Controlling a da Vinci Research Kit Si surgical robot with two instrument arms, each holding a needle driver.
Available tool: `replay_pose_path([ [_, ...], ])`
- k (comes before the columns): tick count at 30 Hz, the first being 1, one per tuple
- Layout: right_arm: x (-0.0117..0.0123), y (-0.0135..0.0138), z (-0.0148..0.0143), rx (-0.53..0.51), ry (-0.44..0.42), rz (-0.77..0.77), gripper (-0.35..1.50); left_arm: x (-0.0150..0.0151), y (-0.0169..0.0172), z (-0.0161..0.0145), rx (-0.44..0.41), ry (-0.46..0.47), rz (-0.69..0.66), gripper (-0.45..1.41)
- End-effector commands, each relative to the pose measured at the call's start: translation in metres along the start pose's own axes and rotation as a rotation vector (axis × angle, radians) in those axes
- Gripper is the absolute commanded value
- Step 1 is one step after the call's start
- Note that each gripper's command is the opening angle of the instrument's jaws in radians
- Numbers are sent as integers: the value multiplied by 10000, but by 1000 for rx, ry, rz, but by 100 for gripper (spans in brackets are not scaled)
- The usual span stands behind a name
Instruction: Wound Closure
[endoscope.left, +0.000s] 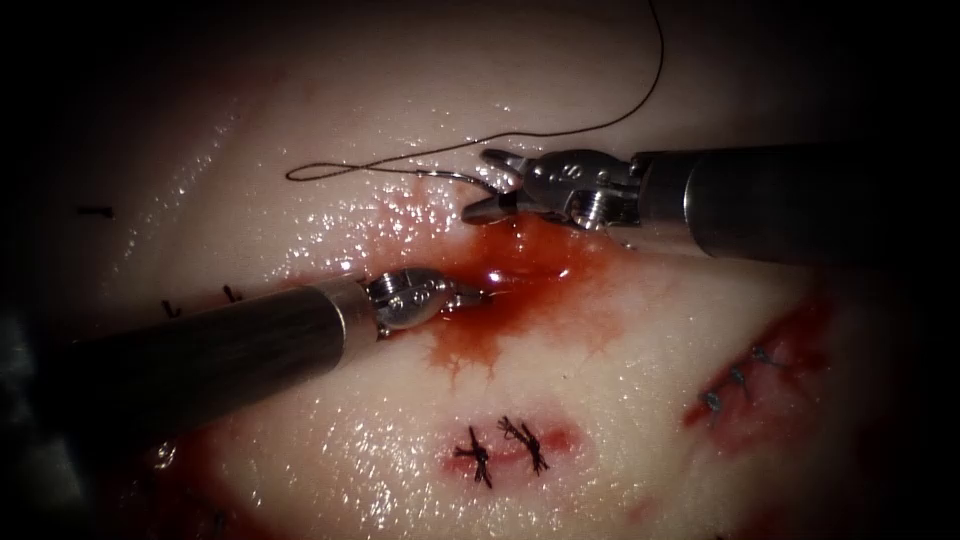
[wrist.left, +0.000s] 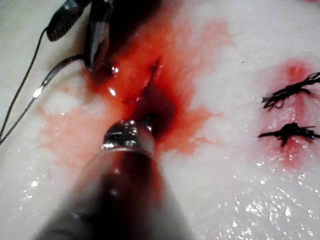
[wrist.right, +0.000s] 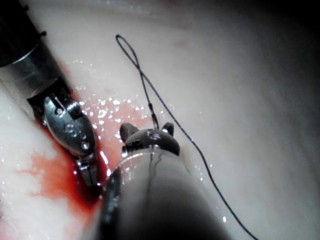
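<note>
Right gripper (endoscope.left: 492, 184) mid-frame, wide open astride needle (endoscope.left: 455, 176), gripping nothing; left gripper (endoscope.left: 470, 294) narrow, tips in cut (endoscope.left: 520, 255), likely steadying tissue (endoscope.left: 640, 400); thread (endoscope.left: 420, 158) slack upper left.

- We see the tissue (endoscope.left: 620, 400) as the pale, wet surface that bears everything here; we take its cut (endoscope.left: 520, 262) as our landmark.
- Red fluid (endoscope.left: 510, 300) pools in the cut and spreads over the tissue below it.
- The thread (endoscope.left: 420, 160) lies on the tissue above and to the left of the cut, folded into a long narrow loop (its far end runs up out of sight).
- Below the cut sit two dark knotted stitches (endoscope.left: 500, 450) in a small red patch.
- Well to the right of the cut, we see a further row of stitches (endoscope.left: 735, 380) along a red line.
- Far left of the cut lie short dark cut ends of thread (endoscope.left: 97, 211).
</note>
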Motion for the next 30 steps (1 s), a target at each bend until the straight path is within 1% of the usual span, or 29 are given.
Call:
replay_pose_path([
  [1,11,-16,6,-28,-16,-41,91,0,-2,8,-2,2,1,-38],
  [2,14,-20,6,-51,-32,-66,91,0,-2,8,-2,2,1,-38],
  [4,19,-32,9,-122,-81,-168,91,0,-2,8,-2,2,1,-38],
  [7,22,-44,17,-282,-104,-318,89,0,-2,8,-2,2,1,-38],
  [8,22,-48,21,-340,-92,-374,89,0,-2,8,-2,2,1,-38],
  [10,20,-52,26,-415,-68,-422,91,0,-2,7,-2,2,1,-38],
  [11,17,-54,30,-455,-53,-442,101,0,-2,7,-3,2,1,-38],
  [12,14,-54,33,-479,-44,-449,105,0,-2,6,-3,2,1,-38],
  [14,6,-55,37,-505,-43,-451,103,1,-2,6,-4,2,1,-38],
  [15,2,-56,38,-512,-44,-451,98,1,-2,5,-5,2,1,-38],
  [16,-1,-57,40,-517,-47,-451,88,1,-1,5,-5,2,1,-38],
  [17,-5,-58,41,-520,-48,-453,64,0,-2,4,-6,3,1,-38],
  [18,-10,-59,43,-526,-51,-453,51,0,-2,4,-6,3,1,-38],
  [19,-14,-60,43,-541,-54,-451,44,0,-2,4,-6,3,1,-38],
  [20,-16,-61,45,-560,-56,-447,44,0,-2,4,-6,3,1,-38],
  [23,-24,-63,49,-621,-58,-436,54,0,-1,3,-6,3,1,-38],
  [24,-27,-63,51,-637,-65,-432,61,0,-1,3,-6,3,1,-38],
  [26,-31,-62,54,-644,-70,-431,81,0,-1,3,-6,3,1,-38],
  [27,-32,-62,56,-641,-66,-432,83,0,-1,3,-6,3,1,-38],
  [29,-34,-59,59,-643,-66,-430,74,0,-1,3,-7,3,1,-38],
  [30,-35,-56,61,-645,-68,-428,83,0,-1,3,-7,3,1,-38],
])
